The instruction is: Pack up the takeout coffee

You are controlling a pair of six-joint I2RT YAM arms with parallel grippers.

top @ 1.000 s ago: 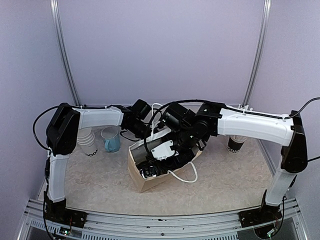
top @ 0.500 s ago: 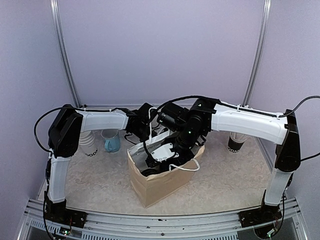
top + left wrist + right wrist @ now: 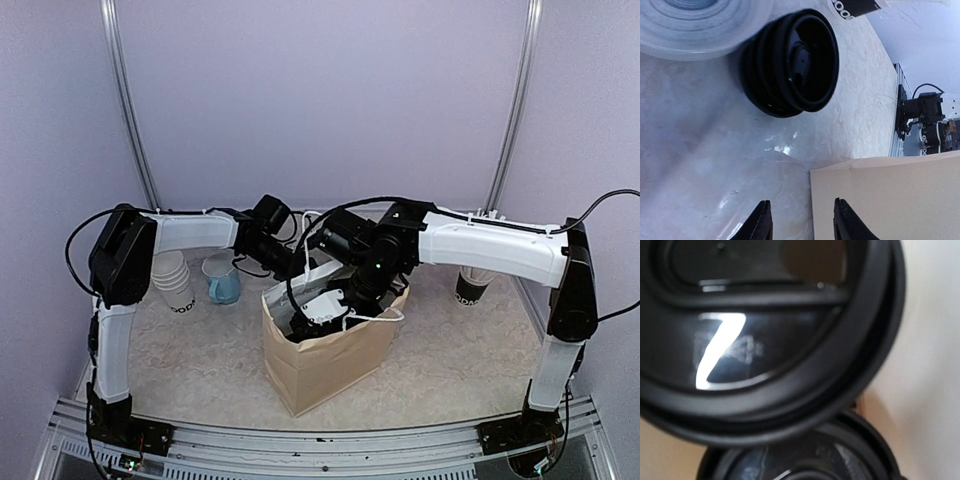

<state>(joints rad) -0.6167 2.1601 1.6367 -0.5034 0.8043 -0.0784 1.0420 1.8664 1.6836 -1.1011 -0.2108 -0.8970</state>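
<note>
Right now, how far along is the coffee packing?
Done: the paper bag stands upright. In hand: the right gripper is down inside it, a black lid filling its wrist view; grip unclear. The left gripper is open at the bag's rim. Remaining: probably release and withdraw.

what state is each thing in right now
paper bag: upright, mouth open
takeout coffee: lid on, inside the bag
stack of cups: nested, upright
mug: upright
black lids: stacked, on the table
left gripper: open, at the bag's rim
right gripper: down in the bag, jaws hidden
</note>
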